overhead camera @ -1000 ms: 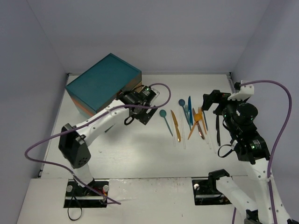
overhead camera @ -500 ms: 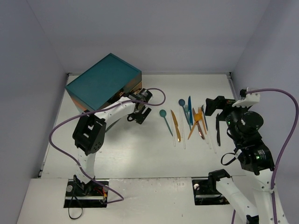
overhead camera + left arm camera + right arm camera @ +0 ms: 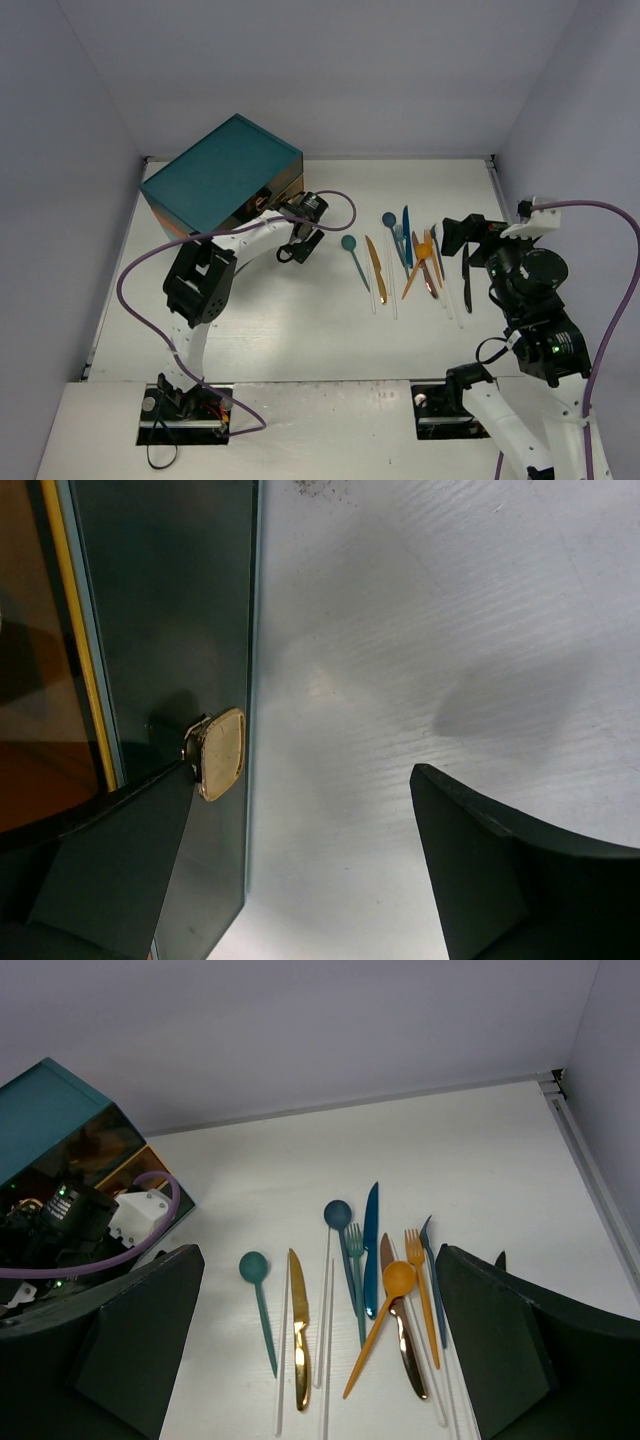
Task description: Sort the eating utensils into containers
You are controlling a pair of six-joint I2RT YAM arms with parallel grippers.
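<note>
Seen from the top camera, the teal chest [image 3: 222,178] sits at 10 o'clock on the table [image 3: 300,330] and the utensils [image 3: 410,262] lie loose in a rough row at 3 o'clock. Left gripper [image 3: 298,245] is low at the chest's 4 o'clock corner, against its front. Right gripper [image 3: 458,235] hangs at the 3 o'clock end of the row, just beside a black utensil [image 3: 466,275]. Left wrist view: fingers [image 3: 110,870] spread wide with table surface between them. The gold knob [image 3: 220,753] on the dark see-through drawer front [image 3: 165,610] sits at 9 o'clock, right at one fingertip — touching or just short, can't tell. Right wrist view: fingers [image 3: 140,1340] also wide, holding nothing, framing the row on the table below. From 9 toward 3 o'clock the row runs teal spoon [image 3: 255,1270], gold knife [image 3: 300,1330], clear pieces [image 3: 325,1350], blue spoon [image 3: 337,1215], teal fork [image 3: 355,1260], blue knife [image 3: 371,1250], orange spoon [image 3: 395,1285], orange fork [image 3: 418,1260]. Several overlap at the 3 o'clock side. The chest shows at 10 o'clock with the left arm's wrist [image 3: 80,1220] at its front.
</note>
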